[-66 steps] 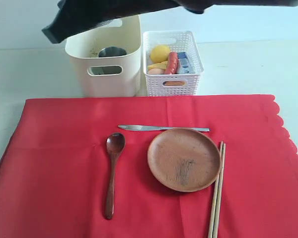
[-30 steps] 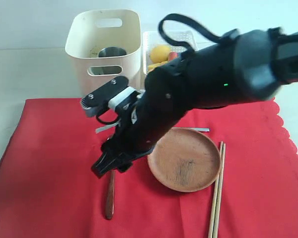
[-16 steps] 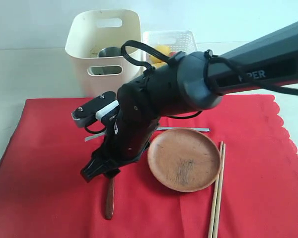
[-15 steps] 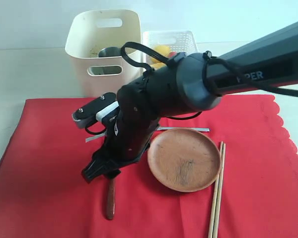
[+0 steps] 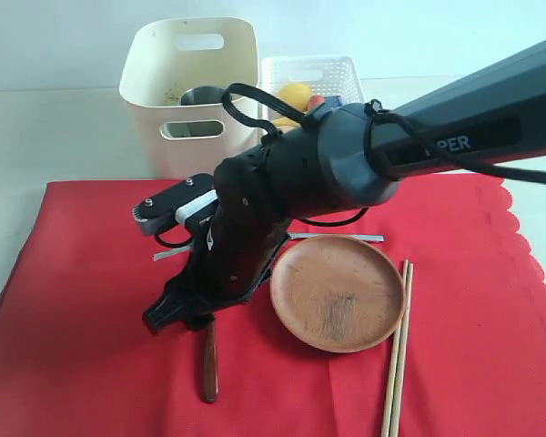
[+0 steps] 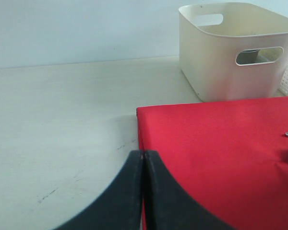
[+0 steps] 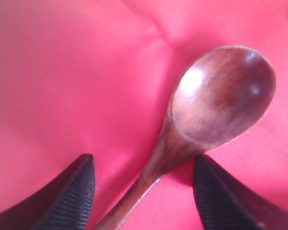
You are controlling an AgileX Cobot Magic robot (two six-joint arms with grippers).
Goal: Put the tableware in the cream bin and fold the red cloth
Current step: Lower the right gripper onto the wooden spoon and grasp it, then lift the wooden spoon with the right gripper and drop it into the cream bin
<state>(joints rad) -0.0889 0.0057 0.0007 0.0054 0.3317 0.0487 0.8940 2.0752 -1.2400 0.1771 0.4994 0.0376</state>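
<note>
So far we see only the steel cup (image 5: pixel 205 95) in the cream bin (image 5: pixel 191 146); right gripper (image 7: pixel 143 167) spread astride the spoon (image 7: pixel 221 100), left gripper (image 6: pixel 143 158) pressed together; knife (image 5: pixel 346 237), plate (image 5: pixel 337 291), chopsticks (image 5: pixel 398 364), red cloth (image 5: pixel 91 273) wait.

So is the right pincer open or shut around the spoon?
Open: on the right pincer, the fingers stand wide apart either side of the dark wooden spoon, which lies on the red cloth.

From where I stand, the bulky black right arm (image 5: pixel 282 200) covers the bowl of the dark wooden spoon (image 5: pixel 208 364) and the left part of the slim silver knife (image 5: pixel 346 238). The pair of light wooden chopsticks (image 5: pixel 393 355) runs off the lower edge.
</note>
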